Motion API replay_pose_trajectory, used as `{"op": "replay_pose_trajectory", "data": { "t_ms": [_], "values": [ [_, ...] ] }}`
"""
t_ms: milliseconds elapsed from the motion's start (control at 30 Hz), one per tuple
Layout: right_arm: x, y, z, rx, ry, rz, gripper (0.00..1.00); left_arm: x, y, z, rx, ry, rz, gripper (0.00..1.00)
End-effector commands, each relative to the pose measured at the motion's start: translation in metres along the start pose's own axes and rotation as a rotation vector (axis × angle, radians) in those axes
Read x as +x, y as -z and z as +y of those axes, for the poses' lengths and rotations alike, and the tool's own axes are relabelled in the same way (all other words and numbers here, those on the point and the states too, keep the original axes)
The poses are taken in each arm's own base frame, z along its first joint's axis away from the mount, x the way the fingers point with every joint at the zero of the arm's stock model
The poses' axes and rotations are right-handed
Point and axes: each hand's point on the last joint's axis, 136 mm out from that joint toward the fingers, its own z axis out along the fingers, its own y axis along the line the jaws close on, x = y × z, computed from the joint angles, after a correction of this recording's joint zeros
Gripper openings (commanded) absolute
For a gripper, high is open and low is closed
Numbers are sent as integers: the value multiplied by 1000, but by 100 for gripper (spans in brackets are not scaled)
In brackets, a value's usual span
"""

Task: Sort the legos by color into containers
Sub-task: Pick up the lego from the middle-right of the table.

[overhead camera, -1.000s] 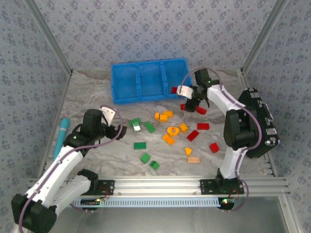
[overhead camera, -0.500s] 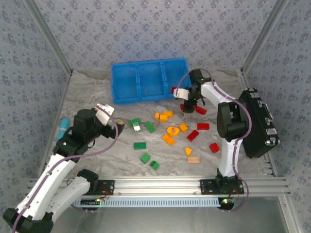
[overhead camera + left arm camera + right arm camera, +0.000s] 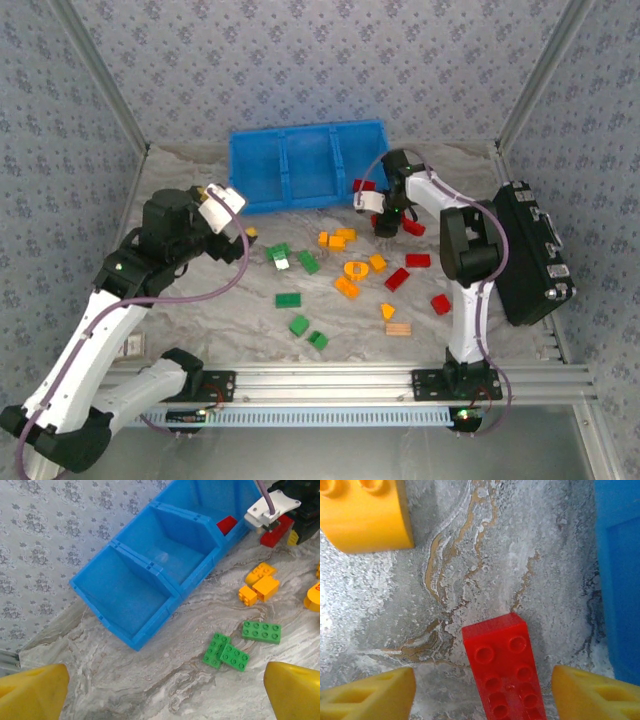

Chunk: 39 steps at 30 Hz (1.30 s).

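Hovering over the left side of the marbled worktop (image 3: 200,300), the left tool (image 3: 243,232) stands wide; its two yellow fingertips (image 3: 32,692) sit at the lower corners of the left wrist view with nothing between them. Beyond it and to the right lies the blue three-compartment bin (image 3: 152,627), set at the far side of the worktop with its long side running across. Nearer the tool a pair of green bricks (image 3: 226,651) touch each other; a third green brick (image 3: 261,631) lies just beside them; a cluster of orange bricks (image 3: 260,584) lies beyond. A small red piece (image 3: 227,524) shows at the near wall of the bin's right-hand compartment; whether it is inside or just outside I cannot tell.

The right tool (image 3: 388,218) is low over the worktop just off the bin's right near corner; its jaws are also wide. In the right wrist view a red brick (image 3: 502,677) lies flat, studs up, between the yellow fingertips and apart from both; a rounded orange brick (image 3: 362,512) lies beyond it, and the blue wall runs along the right edge.

Loose legos are scattered mid-worktop between the arms: greens to the left, oranges in the middle with the orange ring (image 3: 356,269) among them, reds to the right. A tan striped block (image 3: 398,328) lies at the near side of the scatter; a black case (image 3: 530,255) leans at the right edge.
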Motion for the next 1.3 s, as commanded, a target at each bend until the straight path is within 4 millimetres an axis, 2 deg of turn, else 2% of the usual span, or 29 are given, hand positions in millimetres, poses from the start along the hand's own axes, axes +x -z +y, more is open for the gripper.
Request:
{"op": "replay_pose_trajectory", "data": {
  "t_ms": [0,100,400,567,700,933,1033,1167,1267],
  "values": [
    [6,-14,10,-60,78,42,62,9,5,1,-7,-51,53,100],
    [9,-20,14,-77,88,60,52,20,4,0,-11,-64,90,100],
    [16,-23,16,-42,134,102,37,25,6,2,-32,-94,100,100],
    [10,-12,12,5,153,98,28,8,22,17,-94,-109,49,100],
    [2,0,10,54,171,84,27,5,35,26,-143,-147,53,100],
    [-18,34,7,143,216,67,26,-10,70,43,-230,-163,-18,100],
    [-31,52,-3,165,234,58,25,-24,85,53,-277,-139,-68,100],
    [-49,73,-32,234,231,31,24,-48,107,60,-299,-146,-144,100],
    [-57,76,-56,284,217,28,24,-63,123,72,-348,-131,-175,100]
  ]
}}
